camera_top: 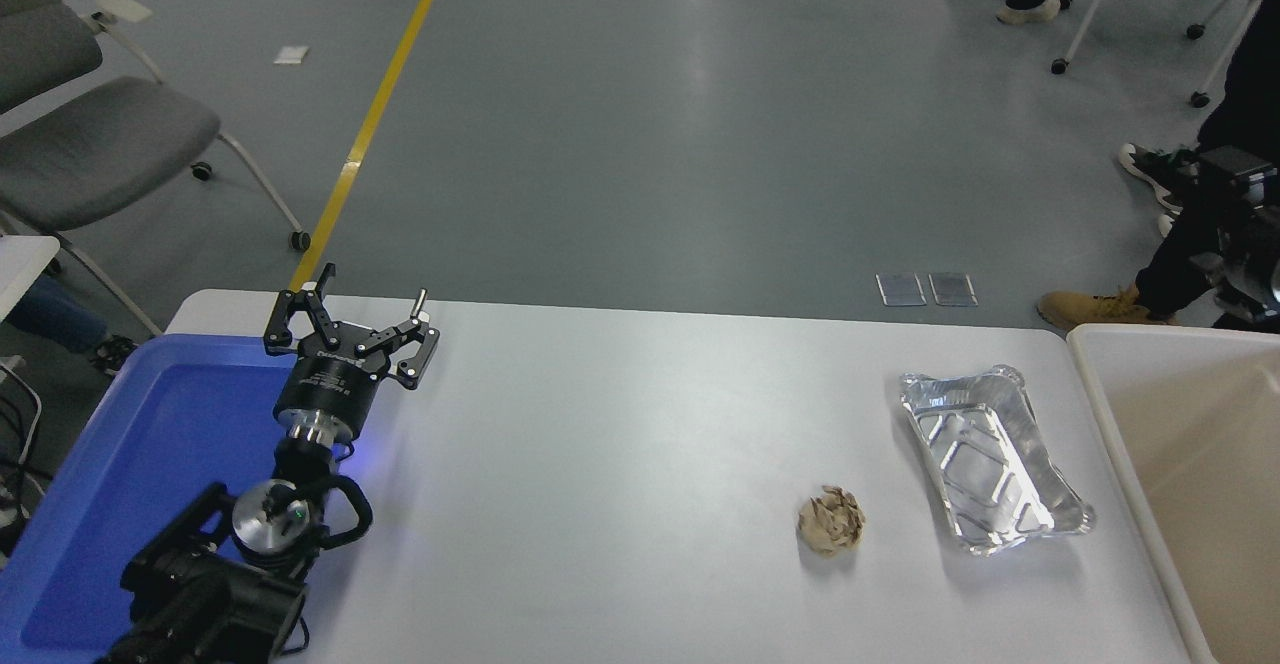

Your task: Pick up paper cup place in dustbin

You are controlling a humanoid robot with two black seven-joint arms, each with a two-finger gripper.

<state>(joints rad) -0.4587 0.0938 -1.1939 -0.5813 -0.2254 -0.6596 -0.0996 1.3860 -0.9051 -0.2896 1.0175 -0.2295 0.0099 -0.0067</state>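
The left hand [352, 329] is sitting parked at the left of the white desk [620, 444], over the inner edge of the blue tray [150, 444]. Its fingers [420, 339] are spreading wide, holding nothing and touching nothing. A band of pale print is running round its black body, too small to read. No other writing is showing legibly anywhere.

At the far right edge, a black piece of the right arm is hanging above the dustbin [1100, 384], in front of a person's dark trouser leg [1175, 264]. Whether this is the right hand [1245, 234] itself, and how far it is open, I cannot tell, as it is cut off by the picture's edge and blends into the dark clothing.

The paper cup is not showing anywhere; the visible part of the beige dustbin's inside is looking bare.

On the desk, a crumpled brown paper ball [831, 520] is lying near the right, with a silver foil tray [990, 459] just beside it, between the ball and the dustbin.
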